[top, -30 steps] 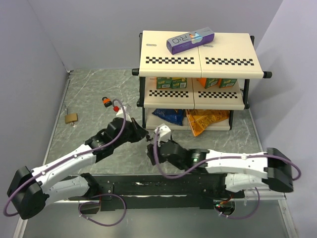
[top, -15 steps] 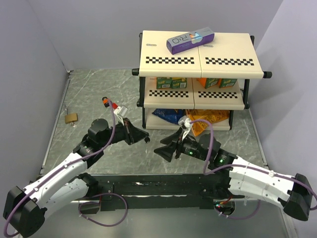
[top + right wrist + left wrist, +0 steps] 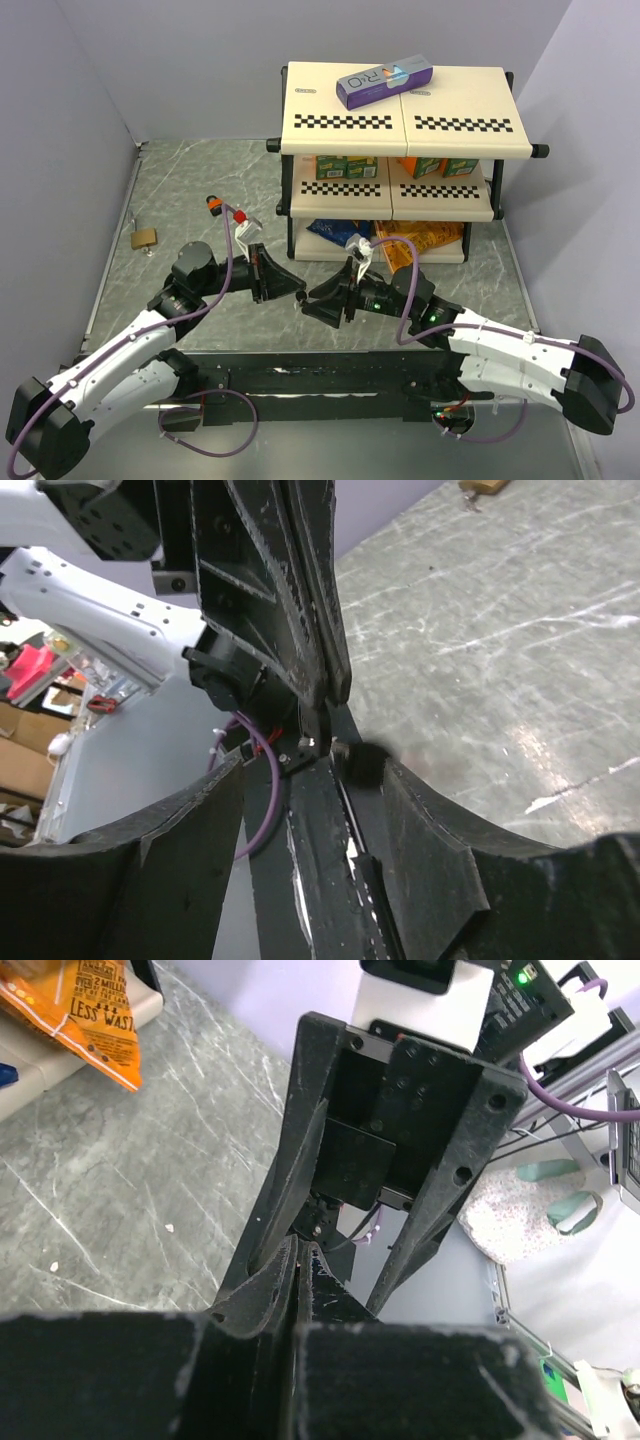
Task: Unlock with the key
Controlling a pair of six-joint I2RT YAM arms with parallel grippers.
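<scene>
**Overhead and wrist views.** The table point(image 3: 200, 190) carried a three-tier shelf point(image 3: 460, 95) at its rear, which serves here as the reference. Both arms reached inward and met just in front of the shelf's left end, with forearms low and angled toward each other.

- **Left gripper** point(image 3: 296, 290): it was clamped tight, its fingers point(image 3: 315, 650) pressed flat together.
- **Right gripper** point(image 3: 310, 302): it faced the left one tip to tip with jaws spread, one finger on either side of the left fingertips.
- **Padlock** point(image 3: 144, 237): it lay on the table well to the left of the shelf, apart from both grippers and nearer the left arm.
- **Key** point(image 3: 358, 763): it showed only as a small dark head just beyond the left fingertips, apparently pinched there. Its silver blade could not be made out. Its long axis was therefore judged, not seen, to run along the left fingers toward the right gripper.

The coming move was probably a handover, and it depended on the right jaws closing squarely on that head.
</scene>
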